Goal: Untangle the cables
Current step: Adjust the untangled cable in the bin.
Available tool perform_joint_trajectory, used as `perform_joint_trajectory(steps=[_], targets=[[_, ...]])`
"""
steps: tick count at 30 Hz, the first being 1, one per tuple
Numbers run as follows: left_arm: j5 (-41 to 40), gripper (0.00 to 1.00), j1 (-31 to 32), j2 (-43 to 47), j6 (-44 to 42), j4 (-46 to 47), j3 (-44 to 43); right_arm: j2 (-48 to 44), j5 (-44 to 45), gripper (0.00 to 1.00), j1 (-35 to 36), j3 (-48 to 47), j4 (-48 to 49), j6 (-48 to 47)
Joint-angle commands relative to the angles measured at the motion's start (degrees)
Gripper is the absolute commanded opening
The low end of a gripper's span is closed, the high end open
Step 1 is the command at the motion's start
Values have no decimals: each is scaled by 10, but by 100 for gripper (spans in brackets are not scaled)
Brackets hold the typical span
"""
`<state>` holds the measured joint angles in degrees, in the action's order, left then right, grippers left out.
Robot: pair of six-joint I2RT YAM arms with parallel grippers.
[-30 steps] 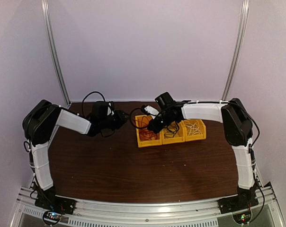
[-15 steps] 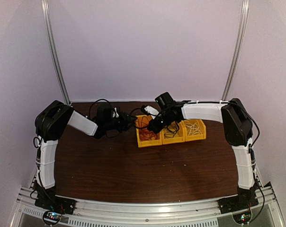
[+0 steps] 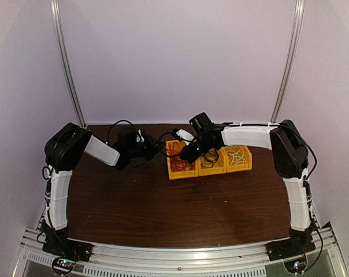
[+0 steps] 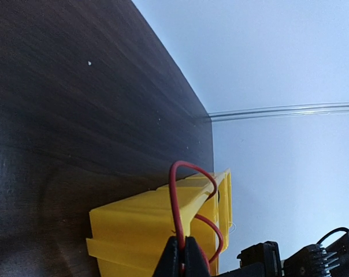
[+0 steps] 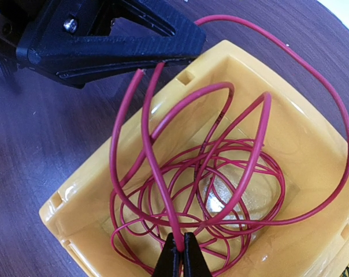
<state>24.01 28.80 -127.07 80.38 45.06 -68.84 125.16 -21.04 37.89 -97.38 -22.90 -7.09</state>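
Note:
The red cable (image 5: 159, 182) lies coiled in many loops in the left yellow bin (image 5: 76, 199), with some loops rising over its rim. My right gripper (image 5: 181, 251) is above this bin, shut on one strand of the red cable. My left gripper (image 4: 181, 257) is just left of the same bin (image 4: 134, 225), shut on another strand of the red cable (image 4: 174, 204) that arches over the rim. From above, the left gripper (image 3: 159, 146) and right gripper (image 3: 185, 156) flank the red cable (image 3: 175, 152). The black cable (image 3: 209, 157) and white cable (image 3: 237, 154) lie in their own bins.
Three yellow bins stand in a row at the back middle of the dark wooden table (image 3: 163, 208): left (image 3: 182, 173), middle (image 3: 212, 169), right (image 3: 238, 167). The left arm's black fingers (image 5: 105, 34) show in the right wrist view, close to the bin's corner. The back wall is just behind.
The left arm has swung right toward the left bin, bringing its gripper close to the bin. The right arm has not moved.

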Motion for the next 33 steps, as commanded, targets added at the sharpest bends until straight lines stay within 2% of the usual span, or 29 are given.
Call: perform_joint_trajectory(steps=[1,7,12,14,17,19,26,29,33], targets=[[-32,0,-3,37,-84,-22,-32,-3,7,0,-3,4,-11,0],[-48,0,17,70,-204,-96,-64,-4,12,0,-6,10,-6,-1],[-47,0,43,87,-272,-157,-76,-11,12,0,-9,7,-12,-7],[-63,0,58,99,-296,-208,-83,-20,7,7,-12,6,-17,-11],[-99,0,78,114,-332,-273,-86,-41,-5,23,-21,3,-38,-25],[-122,0,89,121,-347,-315,-90,-53,-14,29,-29,-6,-73,-42],[-161,0,102,143,-368,-395,-77,-123,-17,37,-52,12,-144,-87],[-151,0,103,147,-371,-403,-78,-151,-31,41,-58,25,-142,-92],[-145,0,110,146,-378,-445,-103,-166,-14,42,-66,41,-111,-88]])
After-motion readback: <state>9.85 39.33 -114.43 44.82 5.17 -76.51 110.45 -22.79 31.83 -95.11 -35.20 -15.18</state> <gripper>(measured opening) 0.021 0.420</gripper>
